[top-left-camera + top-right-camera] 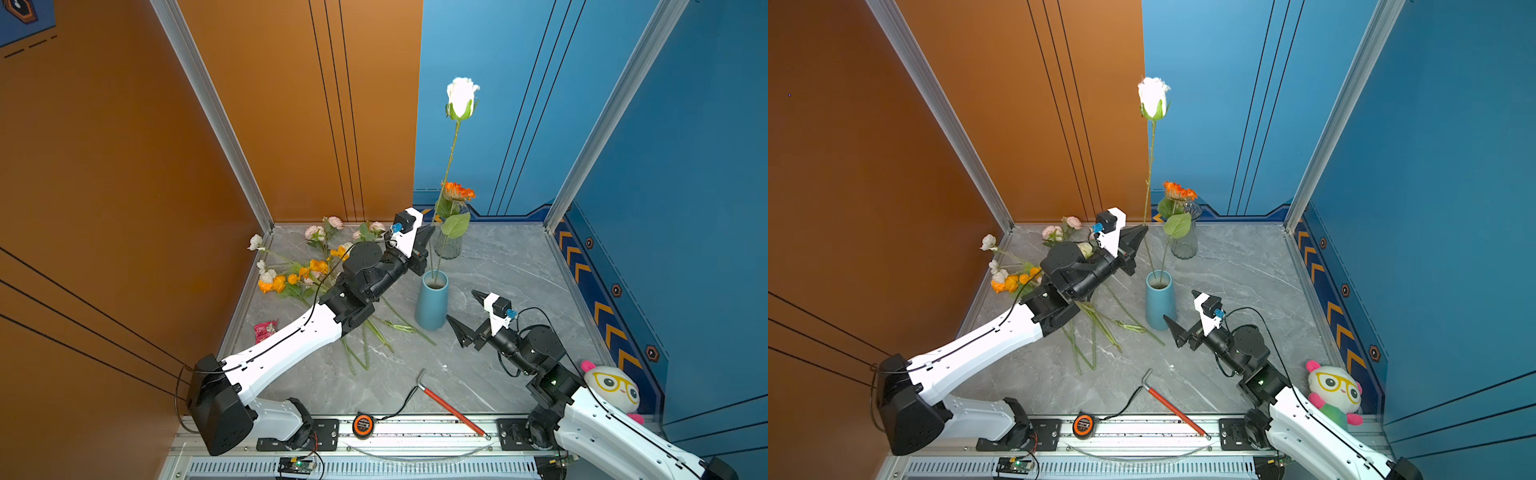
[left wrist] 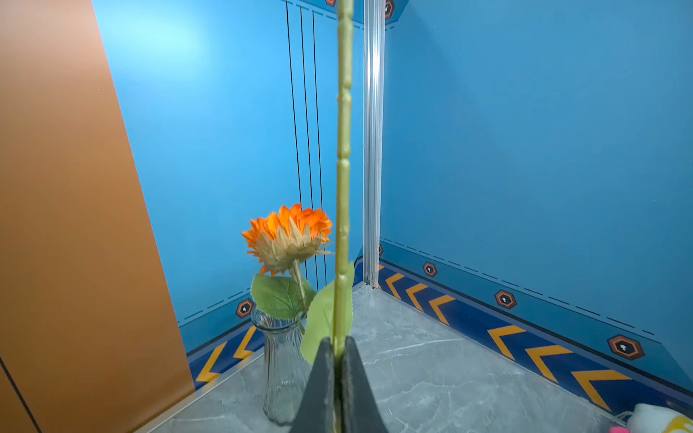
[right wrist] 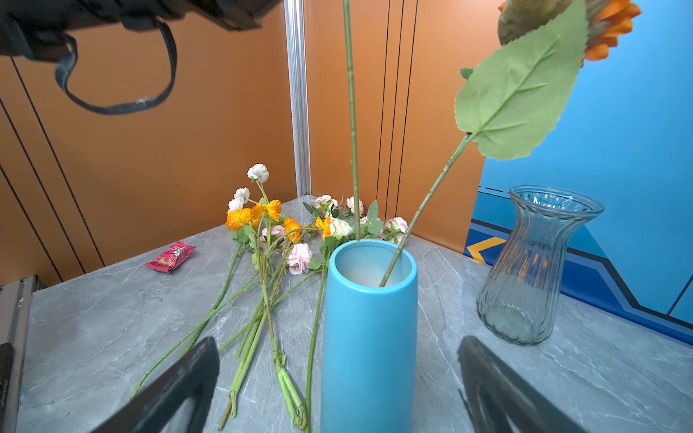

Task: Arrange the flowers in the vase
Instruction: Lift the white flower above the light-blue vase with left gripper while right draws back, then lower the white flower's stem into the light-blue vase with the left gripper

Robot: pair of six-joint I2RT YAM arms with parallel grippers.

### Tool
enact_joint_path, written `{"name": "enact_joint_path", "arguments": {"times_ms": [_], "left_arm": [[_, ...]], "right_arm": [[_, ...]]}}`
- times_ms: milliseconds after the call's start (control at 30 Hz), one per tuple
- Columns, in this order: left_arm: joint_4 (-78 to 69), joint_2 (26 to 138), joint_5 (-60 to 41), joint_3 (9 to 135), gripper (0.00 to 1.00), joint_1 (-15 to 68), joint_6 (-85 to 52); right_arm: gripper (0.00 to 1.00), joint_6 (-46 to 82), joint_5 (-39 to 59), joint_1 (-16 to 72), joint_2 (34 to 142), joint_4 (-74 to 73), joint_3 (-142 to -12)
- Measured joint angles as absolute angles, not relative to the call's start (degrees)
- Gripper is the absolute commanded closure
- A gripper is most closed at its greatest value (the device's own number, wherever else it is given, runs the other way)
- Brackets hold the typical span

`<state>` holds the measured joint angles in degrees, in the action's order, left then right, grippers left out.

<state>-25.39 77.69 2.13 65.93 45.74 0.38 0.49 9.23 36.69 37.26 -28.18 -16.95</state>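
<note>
At the near edge lie a tape measure [image 1: 362, 424] and a red-handled hammer [image 1: 451, 407], with a plush toy [image 1: 613, 388] at the near right; none of them seems to belong to the job.

Further in, the right gripper [image 1: 461, 305] holds nothing. Its jaws stand wide apart, just short of the blue vase [image 1: 432, 307] ahead, probably placed to steady it if a stem pushes it over.

An orange daisy-type flower [image 1: 457, 192] stands in that vase, its stem leaning against the rim.

On the left, the loose flowers [image 1: 299, 270] lie in a heap on the grey tabletop [image 1: 498, 374] with their stems pointing near, and a red snack wrapper [image 1: 265, 330] lies beside them.

Above the heap, the left gripper [image 1: 431, 227] has its fingers [image 2: 322, 375] pinched tight on the stem of a white rose [image 1: 461, 97]. It grips low on the stem, so the stalk stays upright over the vase mouth. The stem's foot meets the far rim. I cannot tell whether it is inside.

Farthest back stands an empty glass vase [image 1: 449, 245].
</note>
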Motion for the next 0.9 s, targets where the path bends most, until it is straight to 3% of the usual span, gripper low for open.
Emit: {"name": "enact_joint_path", "arguments": {"times_ms": [467,900], "left_arm": [[-37.26,81.62,4.93,51.16,1.00,48.14,-2.98],[-41.76,85.38,4.97,48.66,0.85,48.88,-4.56]], "right_arm": [[0.00,0.91,10.74,36.80,37.67,-29.19,-16.95],[0.00,0.86,10.74,37.52,38.11,-29.19,-16.93]]}}
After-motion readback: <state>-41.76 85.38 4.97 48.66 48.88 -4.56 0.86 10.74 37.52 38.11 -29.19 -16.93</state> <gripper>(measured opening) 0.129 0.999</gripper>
